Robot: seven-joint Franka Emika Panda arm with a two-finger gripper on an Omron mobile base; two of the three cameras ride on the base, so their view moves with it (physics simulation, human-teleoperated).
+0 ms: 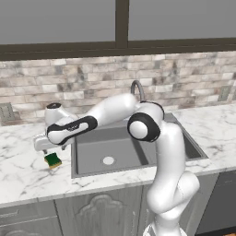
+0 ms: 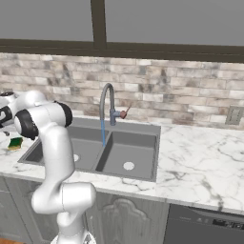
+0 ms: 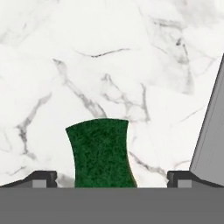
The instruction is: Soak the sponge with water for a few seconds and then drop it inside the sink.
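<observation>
A: Where is the small rectangular sponge (image 1: 53, 160) with the dark green top over a yellow layer?

B: It lies flat on the white marble counter (image 1: 27, 170) with grey veins, just to the left of the large dark grey double-basin sink (image 1: 115, 154). In the hand view the sponge (image 3: 99, 154) shows its green top, low in the middle, with a sliver of yellow along its right edge.

A: And the two-finger gripper (image 3: 112, 178) of the white arm?

B: It hangs right above the sponge, pointing down at it. Its jaws stand wide apart; the two dark finger tips (image 3: 41, 176) show at either side of the sponge with bare marble between each tip and the block (so nothing is gripped). In the left base view the hand (image 1: 46, 144) sits just over the sponge, at the counter's edge beside the sink.

A: Is the water running?

B: Yes. In the right base view a thin, pale blue stream of water (image 2: 103, 132) falls straight from the spout of the curved grey gooseneck faucet (image 2: 108, 102) towards the divider between the two basins of the sink (image 2: 133, 155). Each basin has a round pale drain.

A: How far is the sponge from that stream?

B: Well apart; the sponge (image 2: 15, 142) rests on the counter beyond the sink's left rim, while the stream drops near the middle of the sink. The sink's grey edge (image 3: 210, 131) also slants along the right side of the hand view.

A: What is behind?

B: A brick backsplash (image 2: 181, 90) under a dark-framed window.
</observation>
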